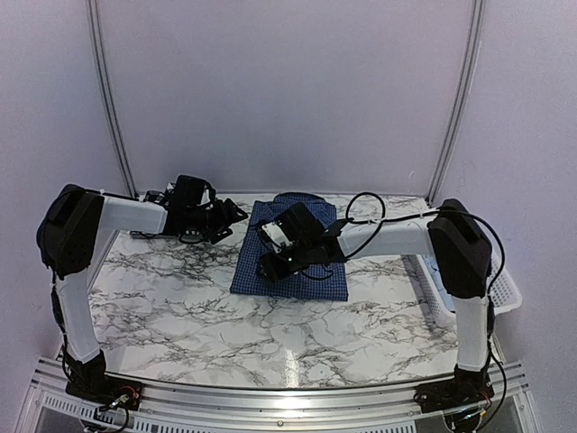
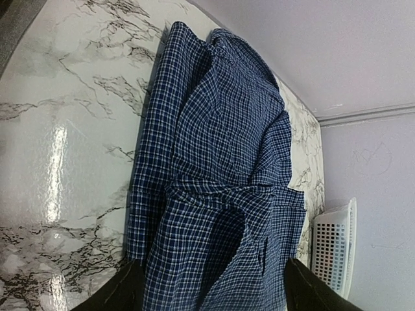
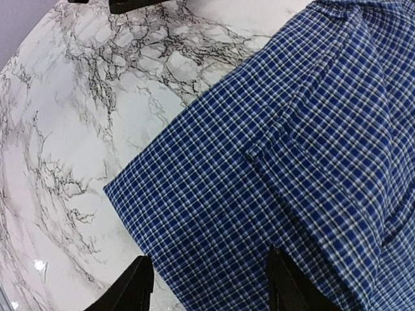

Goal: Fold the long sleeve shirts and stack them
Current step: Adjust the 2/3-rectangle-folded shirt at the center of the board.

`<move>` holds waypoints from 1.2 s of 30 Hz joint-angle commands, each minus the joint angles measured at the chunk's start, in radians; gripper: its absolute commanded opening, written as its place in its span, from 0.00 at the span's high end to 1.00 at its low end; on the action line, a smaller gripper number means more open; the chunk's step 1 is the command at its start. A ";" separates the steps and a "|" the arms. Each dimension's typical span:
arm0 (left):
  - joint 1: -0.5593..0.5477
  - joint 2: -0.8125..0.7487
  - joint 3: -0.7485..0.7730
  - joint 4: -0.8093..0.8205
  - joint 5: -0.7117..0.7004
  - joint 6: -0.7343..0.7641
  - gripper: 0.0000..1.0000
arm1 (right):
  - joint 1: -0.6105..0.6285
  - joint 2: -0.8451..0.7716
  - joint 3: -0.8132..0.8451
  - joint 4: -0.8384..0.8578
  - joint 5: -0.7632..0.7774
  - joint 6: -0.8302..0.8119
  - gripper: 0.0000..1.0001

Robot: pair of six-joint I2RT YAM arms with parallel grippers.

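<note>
A dark blue checked shirt (image 1: pixel 297 289) is seen folded flat on the marble tabletop (image 1: pixel 180 307), toward its far middle. The left gripper (image 1: pixel 236 215) is held just beside the shirt's far left corner, its fingers (image 2: pixel 126 291) spread apart, nothing clamped. The right gripper (image 3: pixel 207 275) is poised over the shirt's near left part, fingers likewise apart.

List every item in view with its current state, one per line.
Shirt: folded, lying on the table.
Left end effector: open, empty, beside the shirt.
Right end effector: open, over the shirt.
Basket: at the table's right edge, a light blue garment inside.
</note>
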 commanded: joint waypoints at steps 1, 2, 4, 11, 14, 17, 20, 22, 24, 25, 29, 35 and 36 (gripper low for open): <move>0.000 -0.046 -0.015 -0.026 0.004 0.026 0.24 | -0.018 0.063 0.090 0.034 0.020 0.051 0.42; 0.000 -0.048 -0.018 -0.026 0.005 0.026 0.24 | -0.026 0.075 0.099 0.037 0.020 0.070 0.41; 0.000 -0.055 -0.022 -0.026 0.005 0.028 0.24 | -0.042 0.093 0.107 0.051 0.022 0.091 0.38; 0.000 -0.070 -0.037 -0.027 0.010 0.031 0.24 | -0.087 0.112 0.121 0.096 0.061 0.139 0.32; -0.001 -0.074 -0.042 -0.026 0.014 0.029 0.24 | -0.121 0.090 0.093 0.147 0.062 0.169 0.30; 0.000 -0.075 -0.043 -0.027 0.019 0.029 0.24 | -0.163 0.076 0.067 0.204 0.047 0.210 0.30; -0.002 -0.078 -0.046 -0.026 0.020 0.029 0.23 | -0.201 0.079 0.055 0.224 0.017 0.245 0.30; -0.002 -0.078 -0.048 -0.027 0.024 0.031 0.24 | -0.221 0.077 0.044 0.247 0.015 0.261 0.30; -0.002 -0.077 -0.050 -0.028 0.029 0.031 0.23 | -0.238 0.068 0.030 0.264 0.025 0.271 0.30; -0.002 -0.077 -0.052 -0.028 0.031 0.032 0.23 | -0.244 0.060 0.024 0.267 0.031 0.272 0.30; -0.002 -0.073 -0.055 -0.035 0.032 0.037 0.24 | -0.260 0.010 0.002 0.257 0.065 0.265 0.30; -0.003 -0.027 -0.006 -0.065 0.019 0.080 0.35 | -0.254 -0.083 -0.010 0.184 0.116 0.231 0.33; -0.003 -0.015 0.005 -0.070 0.018 0.092 0.37 | -0.249 -0.096 -0.012 0.175 0.142 0.224 0.36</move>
